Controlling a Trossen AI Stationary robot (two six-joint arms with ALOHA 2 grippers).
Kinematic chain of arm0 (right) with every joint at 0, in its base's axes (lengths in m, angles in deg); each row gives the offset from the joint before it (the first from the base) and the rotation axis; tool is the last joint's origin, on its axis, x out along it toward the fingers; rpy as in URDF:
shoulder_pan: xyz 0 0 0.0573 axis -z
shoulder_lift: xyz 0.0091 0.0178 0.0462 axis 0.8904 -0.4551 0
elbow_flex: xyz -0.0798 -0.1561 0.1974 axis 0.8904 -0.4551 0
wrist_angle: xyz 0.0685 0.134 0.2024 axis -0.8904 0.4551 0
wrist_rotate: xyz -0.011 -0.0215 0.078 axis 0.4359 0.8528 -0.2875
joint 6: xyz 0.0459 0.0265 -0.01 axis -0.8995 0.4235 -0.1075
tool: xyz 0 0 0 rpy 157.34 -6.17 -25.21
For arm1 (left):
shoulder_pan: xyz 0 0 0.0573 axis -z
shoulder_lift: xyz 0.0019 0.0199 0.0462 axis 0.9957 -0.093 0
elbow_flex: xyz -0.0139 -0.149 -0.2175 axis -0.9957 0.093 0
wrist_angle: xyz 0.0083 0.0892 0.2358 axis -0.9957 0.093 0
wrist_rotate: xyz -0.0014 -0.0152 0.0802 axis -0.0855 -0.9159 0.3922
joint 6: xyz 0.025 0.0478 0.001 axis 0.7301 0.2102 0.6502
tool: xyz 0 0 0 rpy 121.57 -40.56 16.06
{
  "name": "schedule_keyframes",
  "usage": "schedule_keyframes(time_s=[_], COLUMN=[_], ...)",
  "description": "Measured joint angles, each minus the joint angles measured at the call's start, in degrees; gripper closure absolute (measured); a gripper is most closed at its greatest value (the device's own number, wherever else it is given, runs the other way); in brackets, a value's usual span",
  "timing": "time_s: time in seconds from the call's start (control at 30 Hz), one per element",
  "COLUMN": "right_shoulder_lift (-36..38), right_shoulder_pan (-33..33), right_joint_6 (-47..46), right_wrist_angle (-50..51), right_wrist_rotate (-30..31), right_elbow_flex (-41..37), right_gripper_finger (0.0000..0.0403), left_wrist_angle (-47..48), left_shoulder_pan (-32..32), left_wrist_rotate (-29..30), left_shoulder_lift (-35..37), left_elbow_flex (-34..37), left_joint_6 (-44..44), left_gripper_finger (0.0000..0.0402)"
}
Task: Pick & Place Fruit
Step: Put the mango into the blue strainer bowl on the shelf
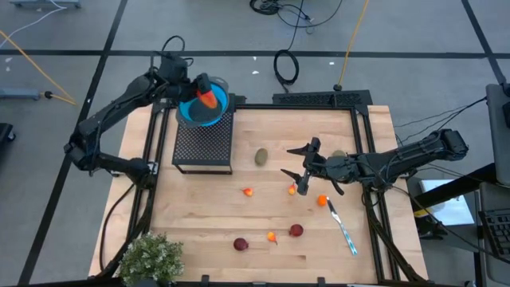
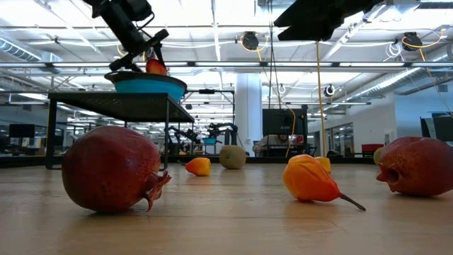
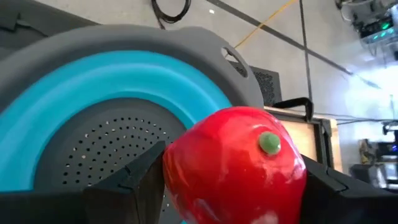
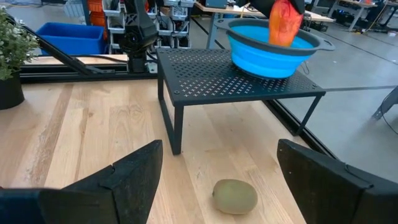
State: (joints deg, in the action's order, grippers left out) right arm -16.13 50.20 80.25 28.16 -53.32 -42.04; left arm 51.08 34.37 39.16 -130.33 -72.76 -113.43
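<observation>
My left gripper (image 1: 205, 94) is shut on the larger red-orange fruit (image 3: 236, 162) over the blue bowl (image 1: 199, 112), which stands on a black mesh stand (image 1: 203, 143) at the table's far left. My right gripper (image 1: 301, 164) hovers open above the middle of the table, touching nothing. The olive-brown oval (image 1: 261, 157) lies on the wood just to its left, ahead of the fingers in the right wrist view (image 4: 234, 196). Two dark red balls (image 1: 241, 244) (image 1: 296, 230) and several small orange bits (image 1: 248, 192) lie nearer the front edge. My left gripper pinches the red-orange fruit by its two opposite sides (image 3: 177, 168) between the two fingers (image 3: 140, 177). The fingers slant down from the table's far left. The fruit's end with a green dot (image 3: 268, 143) faces the wrist. The fruit (image 4: 285, 22) hangs over the bowl with its lower end behind the rim.
A slim white and blue utensil (image 1: 343, 227) lies at the right front. A bushy green plant (image 1: 151, 259) stands at the near left corner. Bare wood lies between the stand and the loose fruit.
</observation>
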Motion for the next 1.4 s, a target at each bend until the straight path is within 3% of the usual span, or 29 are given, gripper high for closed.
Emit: schedule_keyframes(time_s=[0.43,0.7,1.17,1.4], right_shoulder_lift=[0.0,0.0,0.0,0.0], right_shoulder_pan=[0.0,0.0,0.0,0.0], right_joint_6=[0.02,0.02,0.02,0.02], right_wrist_angle=[0.02,0.07,0.09,0.09], right_wrist_rotate=[0.0,-0.02,-0.02,-0.02], right_elbow_flex=[0.0,0.0,0.0,0.0], right_gripper_finger=[0.0097,0.0097,0.0097,0.0097], left_wrist_angle=[2.38,2.46,2.27,2.14], left_shoulder_pan=[-1.01,-2.3,-2.57,-2.57], left_wrist_rotate=[-2.56,-7.2,-7.74,-7.61], left_shoulder_lift=[-3.24,-5.66,-6.18,-6.16], left_elbow_flex=[0.0,-0.01,-0.02,-0.02], left_joint_6=[-0.35,-0.77,0.96,1.14], left_gripper_finger=[0.0156,0.0156,0.0156,0.0124])
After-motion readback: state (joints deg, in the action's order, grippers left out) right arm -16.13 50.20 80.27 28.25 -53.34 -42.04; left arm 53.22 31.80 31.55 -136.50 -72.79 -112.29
